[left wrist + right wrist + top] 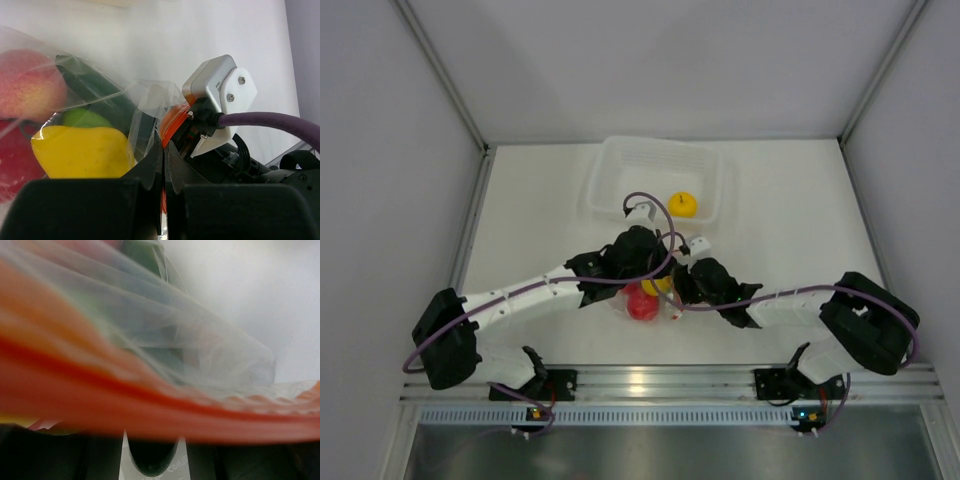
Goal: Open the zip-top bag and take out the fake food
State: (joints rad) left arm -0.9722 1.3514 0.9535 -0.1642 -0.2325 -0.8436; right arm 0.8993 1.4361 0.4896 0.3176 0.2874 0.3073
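Opening step. Left gripper (164, 152) clenched on small clear crinkly zip-top bag (145, 97) at orange-red strip (170, 117); right gripper (680, 288) hold impossible to tell. Next: pull lips apart, glossy plastic fake food (80, 150) inside

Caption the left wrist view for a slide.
The left gripper pinches the zip-top bag by its orange-red zip strip, fake food packed inside.

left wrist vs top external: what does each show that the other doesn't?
Left wrist only: the left hand shut on the orange zip strip of the zip-top bag, plus a dark green cucumber inside. Top external only: the white basket holding one yellow fruit. Both: the red piece and the yellow piece in the bag.
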